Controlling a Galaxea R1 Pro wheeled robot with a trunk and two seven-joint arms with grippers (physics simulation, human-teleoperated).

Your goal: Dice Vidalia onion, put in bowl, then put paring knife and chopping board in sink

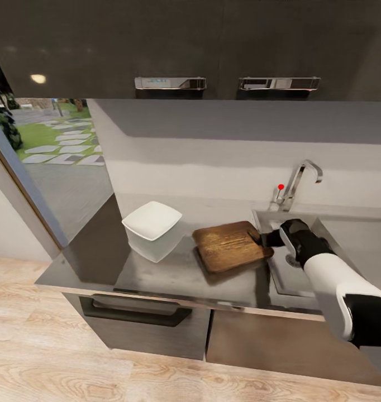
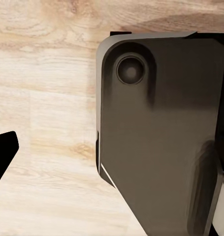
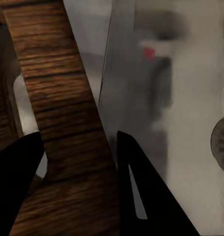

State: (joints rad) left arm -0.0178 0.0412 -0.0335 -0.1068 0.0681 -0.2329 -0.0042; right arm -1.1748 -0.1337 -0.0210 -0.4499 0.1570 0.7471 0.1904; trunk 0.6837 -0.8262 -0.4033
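Fingers of the right gripper [image 3: 77, 182] are pinching the handle end of the chopping board [image 1: 231, 245]. Left gripper fingers: cannot tell. Left to right, the white bowl [image 1: 152, 228] is sitting on the countertop [image 1: 101, 251], the board is lying beside it with one end over the sink [image 1: 302, 273] edge, and the faucet [image 1: 298, 184] is standing behind.

Your right arm [image 1: 347, 290] stretches forward and inward, white forearm, black wrist. Your right gripper [image 1: 267, 239] has its two dark fingers [image 3: 141, 196] parted, one on each side of the chopping board [image 1: 231, 245] end.
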